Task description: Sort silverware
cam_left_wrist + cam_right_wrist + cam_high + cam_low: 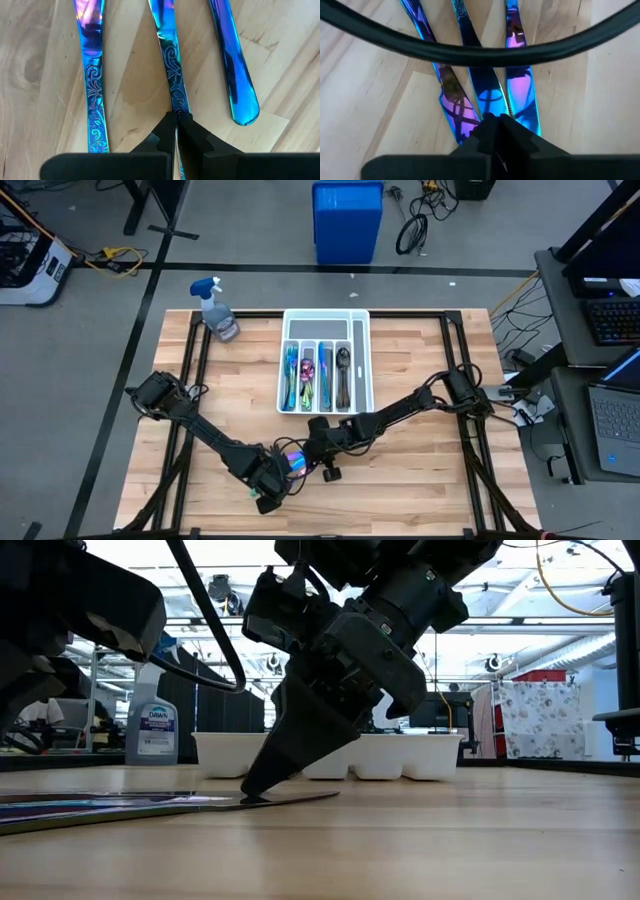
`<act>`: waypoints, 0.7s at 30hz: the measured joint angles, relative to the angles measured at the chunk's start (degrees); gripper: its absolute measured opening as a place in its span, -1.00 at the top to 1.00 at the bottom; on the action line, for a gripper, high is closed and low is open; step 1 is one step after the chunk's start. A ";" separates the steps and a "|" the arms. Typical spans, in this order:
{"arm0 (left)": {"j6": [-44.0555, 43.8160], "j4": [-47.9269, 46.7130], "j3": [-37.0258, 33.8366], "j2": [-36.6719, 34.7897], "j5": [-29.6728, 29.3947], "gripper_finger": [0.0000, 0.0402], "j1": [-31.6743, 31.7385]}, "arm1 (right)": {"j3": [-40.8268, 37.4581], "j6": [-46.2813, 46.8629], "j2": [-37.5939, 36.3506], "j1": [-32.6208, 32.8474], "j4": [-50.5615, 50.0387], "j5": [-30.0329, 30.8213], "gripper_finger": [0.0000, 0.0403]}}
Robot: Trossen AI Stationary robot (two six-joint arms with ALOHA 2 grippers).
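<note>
Both end effectors [292, 465] low over knives [172, 75]

Knife [172, 75] ends cut off by frame edge; cable [480, 50] hides knife [470, 65] midsections.

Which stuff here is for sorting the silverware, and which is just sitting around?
For the job: shiny blue knives on the table, cutlery in the white tray, left end effector, right end effector.
Just lying about: spray bottle, blue bin.

Grey floor [250, 240], blue bin [347, 220], side desk with laptop [612, 415], floor cables [415, 225].
</note>
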 joint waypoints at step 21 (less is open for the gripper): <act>-0.50 0.02 0.07 -0.11 0.42 1.00 -0.98 | 0.17 -1.05 -0.31 0.50 1.26 0.00 0.58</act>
